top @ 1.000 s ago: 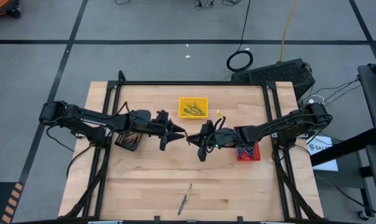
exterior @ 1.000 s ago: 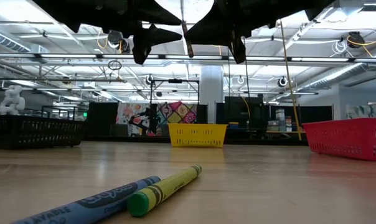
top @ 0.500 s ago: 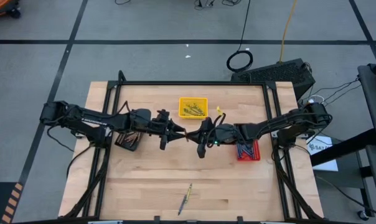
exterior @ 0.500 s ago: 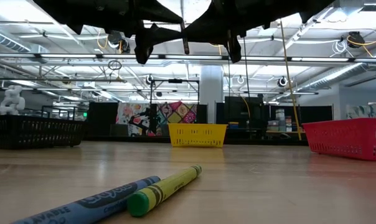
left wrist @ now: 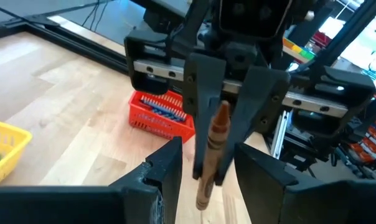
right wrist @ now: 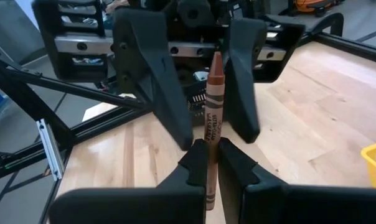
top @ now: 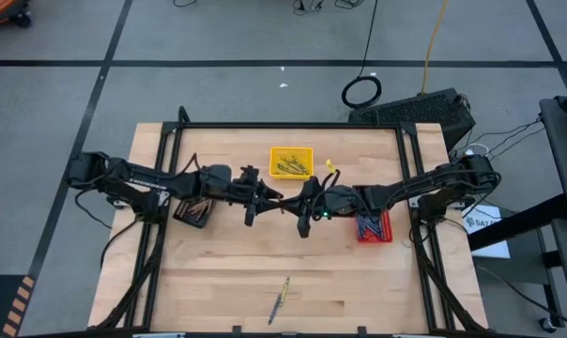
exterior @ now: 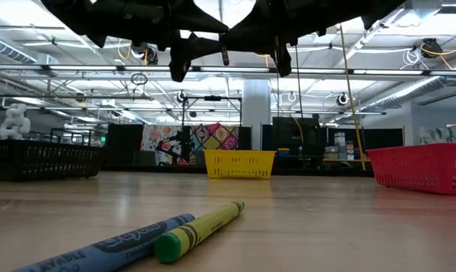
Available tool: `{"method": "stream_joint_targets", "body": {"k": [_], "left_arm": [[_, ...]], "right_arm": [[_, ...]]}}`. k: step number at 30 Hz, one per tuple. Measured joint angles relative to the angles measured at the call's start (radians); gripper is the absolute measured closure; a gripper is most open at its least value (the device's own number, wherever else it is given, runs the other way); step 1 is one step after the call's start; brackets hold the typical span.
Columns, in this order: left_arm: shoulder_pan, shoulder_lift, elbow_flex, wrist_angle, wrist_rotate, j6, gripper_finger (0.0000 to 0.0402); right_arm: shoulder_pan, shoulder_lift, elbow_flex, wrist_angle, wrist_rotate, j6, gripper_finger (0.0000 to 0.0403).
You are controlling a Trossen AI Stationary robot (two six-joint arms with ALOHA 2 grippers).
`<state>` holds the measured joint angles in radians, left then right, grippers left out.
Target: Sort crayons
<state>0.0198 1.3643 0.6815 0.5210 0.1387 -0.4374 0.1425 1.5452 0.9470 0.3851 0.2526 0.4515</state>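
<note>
Brown and paper-wrapped, the brown crayon (right wrist: 213, 99) is sitting clamped between the closed fingers of the right gripper (top: 300, 204), its tip pointing up; the two arms are meeting nose to nose above the middle of the wooden table (top: 218, 282), raised well off its surface. The left gripper (top: 265, 198) is facing the right one with its fingers spread wide on either side of the crayon's free end; in the right wrist view the left gripper's fingers (right wrist: 147, 68) are standing apart from the crayon, not touching it; in the left wrist view the same crayon is showing upright between that arm's own dark fingers (left wrist: 169, 171), gripped farther off by the right arm.

Other crayons are lying sorted in small trays; the yellow tray (top: 292, 161) at the table's far middle is holding yellowish sticks; the red tray (top: 375, 228) beside the right arm is holding blue ones; the black tray (top: 191, 212) under the left arm is holding brownish ones. Two loose crayons are lying side by side near the table's front edge; the low view is showing them as a blue crayon (exterior: 111, 245) and a yellow crayon (exterior: 201, 227), touching along their length.
</note>
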Motion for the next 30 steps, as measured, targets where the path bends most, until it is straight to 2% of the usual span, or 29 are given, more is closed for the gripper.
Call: {"method": "stream_joint_targets", "body": {"k": [13, 17, 23, 30], "left_arm": [[0.021, 0.0, 0.0, 0.039, 0.025, 0.001, 0.0259], [0.021, 0.0, 0.0, 0.039, 0.021, 0.006, 0.0294], [0.02, 0.0, 0.0, 0.039, 0.019, 0.034, 0.0385], [0.02, 0.0, 0.0, 0.039, 0.019, 0.031, 0.0378]], "right_arm": [[0.0, 0.0, 0.0, -0.001, -0.021, -0.008, 0.0403], [0.0, 0.0, 0.0, -0.001, -0.02, -0.011, 0.0403], [0.0, 0.0, 0.0, -0.002, -0.02, -0.011, 0.0403], [0.0, 0.0, 0.0, -0.002, -0.021, -0.018, 0.0403]]}}
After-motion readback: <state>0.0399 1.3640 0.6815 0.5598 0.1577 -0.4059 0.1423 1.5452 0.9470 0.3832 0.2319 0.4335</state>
